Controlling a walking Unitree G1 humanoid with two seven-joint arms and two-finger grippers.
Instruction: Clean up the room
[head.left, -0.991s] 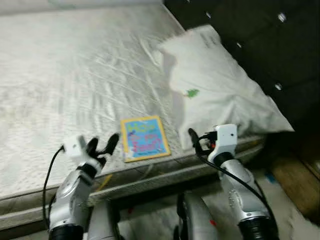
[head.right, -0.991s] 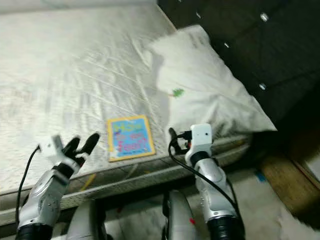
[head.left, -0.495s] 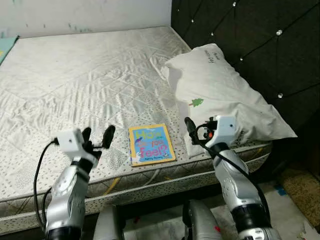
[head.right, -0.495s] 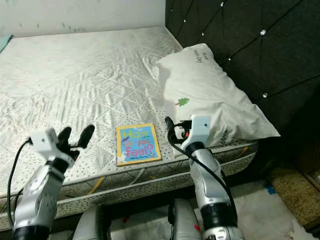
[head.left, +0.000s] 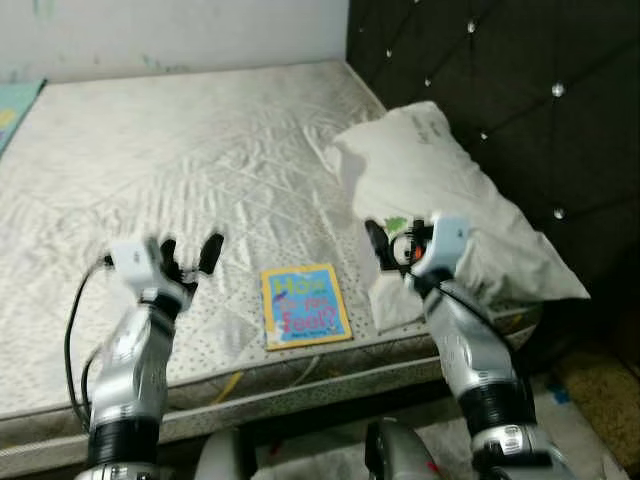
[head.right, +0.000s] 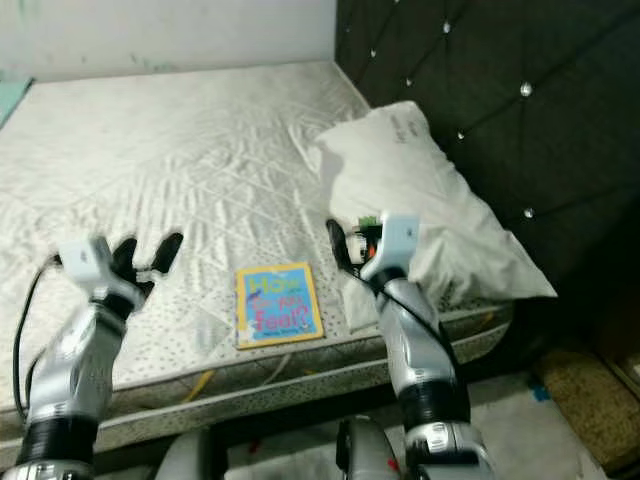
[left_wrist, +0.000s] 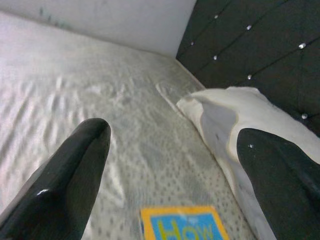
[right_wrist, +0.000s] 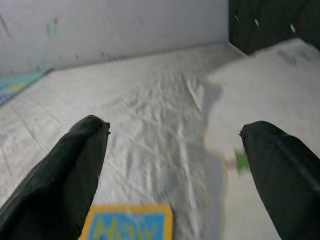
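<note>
Blue-and-yellow book (head.left: 304, 305) is lying near the mattress (head.left: 180, 160) front edge, its blurred title possibly beginning "How". Left gripper (head.left: 188, 257) and right gripper (head.left: 385, 246) are hovering beside it, fingers spread.

We face a home bedroom, a bare quilted mattress (head.left: 180, 170), a white pillow (head.left: 450, 200), a dark button-tufted headboard (head.left: 500, 90), our view from the bedside
</note>
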